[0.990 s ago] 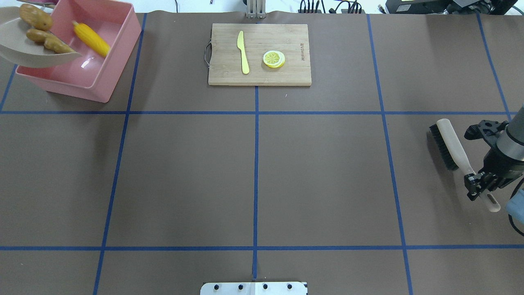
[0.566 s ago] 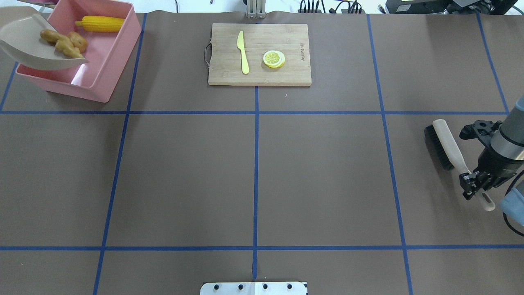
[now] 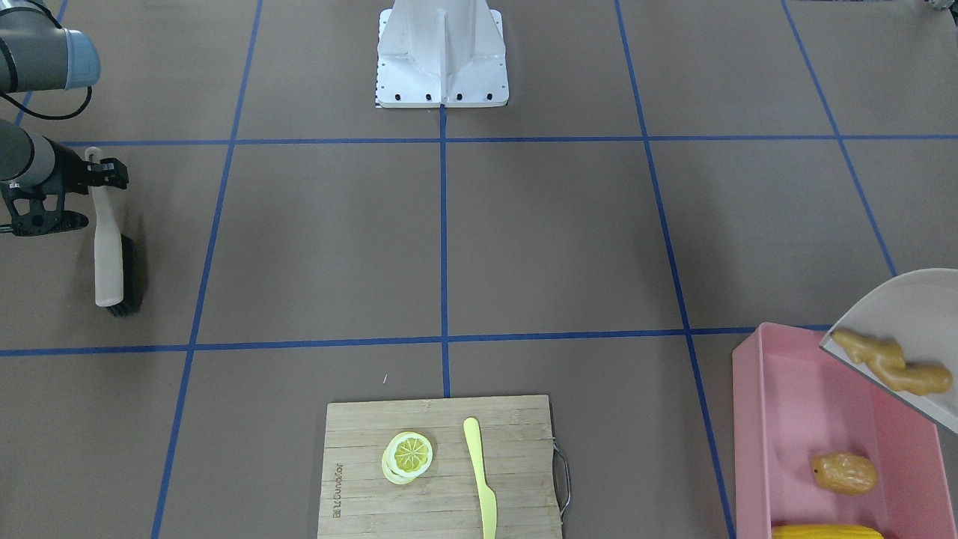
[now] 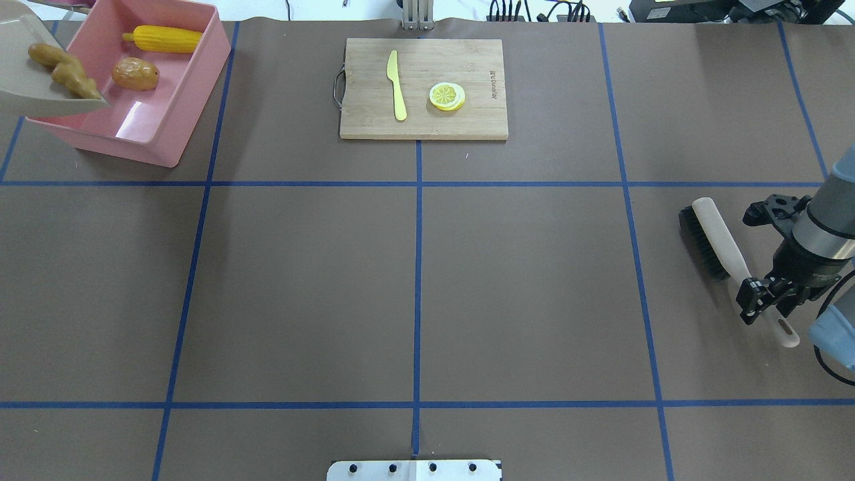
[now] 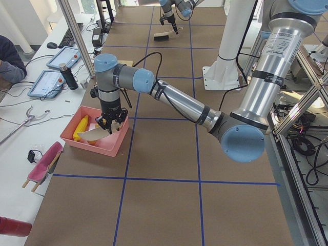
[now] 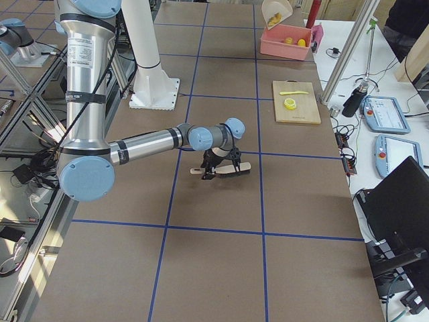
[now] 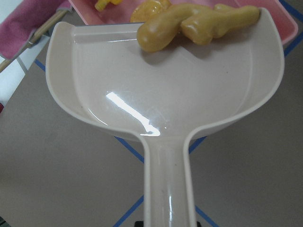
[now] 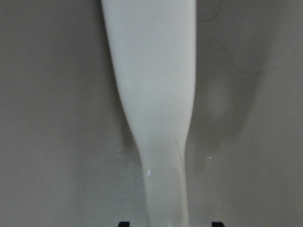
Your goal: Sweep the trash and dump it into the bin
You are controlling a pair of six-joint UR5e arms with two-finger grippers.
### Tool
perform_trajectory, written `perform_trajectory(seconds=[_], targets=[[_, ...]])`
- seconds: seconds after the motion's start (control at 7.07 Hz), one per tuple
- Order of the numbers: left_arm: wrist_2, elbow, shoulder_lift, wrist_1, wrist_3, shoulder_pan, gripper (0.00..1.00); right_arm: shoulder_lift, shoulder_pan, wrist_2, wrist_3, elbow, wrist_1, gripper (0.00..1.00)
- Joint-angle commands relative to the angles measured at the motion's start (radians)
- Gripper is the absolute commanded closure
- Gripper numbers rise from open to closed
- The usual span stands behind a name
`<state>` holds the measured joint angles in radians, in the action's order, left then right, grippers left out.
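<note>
The left tool (image 5: pixel 111 122) is clamped on the handle of a beige dustpan (image 4: pixel 20 90), holding it tilted above the near-left corner of the pink bin (image 4: pixel 107 143), which stands at the far left of the bench (image 4: pixel 300 287). The tan ginger root (image 4: pixel 63 67) lies at the pan's front lip and is not in the bin. The potato (image 4: pixel 135 73) rests on the bin's floor, and the yellow corn cob (image 4: pixel 162 39) lies along its far wall. At the bench's right edge, the right tool (image 4: pixel 763 300) is opening around the cream handle of a black-bristled hand brush (image 4: pixel 715 230), resting on the bench. A wooden cutting board (image 4: pixel 467 60) at the far middle carries a yellow-green plastic knife (image 4: pixel 396 87) and a lemon slice (image 4: pixel 447 95), lying apart.
</note>
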<state>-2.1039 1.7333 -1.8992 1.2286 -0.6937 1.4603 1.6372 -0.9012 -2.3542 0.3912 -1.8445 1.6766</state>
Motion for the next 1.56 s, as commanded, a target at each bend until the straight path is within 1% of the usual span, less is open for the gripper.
perform_trajectory(seconds=[0.0,0.14,0.28,0.42,0.57,0.71,0.85,0.99,1.13,1.27,1.41], targets=[[0.027,-0.032,-0.036,-0.105,-0.049,0.002,1.00,-0.004,-0.002,0.001,0.002,-0.018,-0.002,0.00],[0.028,-0.075,-0.093,-0.154,-0.084,0.006,1.00,-0.005,-0.027,0.006,0.003,-0.021,-0.036,0.00],[0.030,-0.145,-0.166,-0.191,-0.089,0.011,1.00,-0.005,-0.068,0.004,0.002,-0.022,-0.055,0.00],[0.047,-0.194,-0.216,-0.246,-0.089,0.006,1.00,-0.037,-0.099,0.000,0.005,-0.022,-0.055,0.00],[0.092,-0.255,-0.280,-0.289,-0.124,-0.009,1.00,-0.078,-0.119,-0.013,0.043,-0.024,-0.055,0.00],[0.144,-0.371,-0.379,-0.343,-0.191,-0.035,1.00,-0.105,-0.119,-0.029,0.114,-0.030,-0.055,0.00],[0.145,-0.392,-0.408,-0.342,-0.191,-0.035,1.00,-0.128,-0.131,-0.028,0.142,-0.030,-0.055,0.00],[0.134,-0.349,-0.397,-0.316,-0.199,-0.023,1.00,-0.134,-0.157,-0.019,0.181,-0.036,-0.055,0.00],[0.099,-0.295,-0.393,-0.267,-0.201,0.030,1.00,-0.134,-0.213,-0.007,0.205,-0.039,-0.055,0.00],[0.031,-0.249,-0.391,-0.156,-0.193,0.025,1.00,-0.123,-0.293,0.013,0.204,-0.039,-0.055,0.00],[-0.029,-0.215,-0.350,0.015,-0.158,-0.015,1.00,-0.117,-0.370,0.036,0.190,-0.035,-0.051,0.00]])
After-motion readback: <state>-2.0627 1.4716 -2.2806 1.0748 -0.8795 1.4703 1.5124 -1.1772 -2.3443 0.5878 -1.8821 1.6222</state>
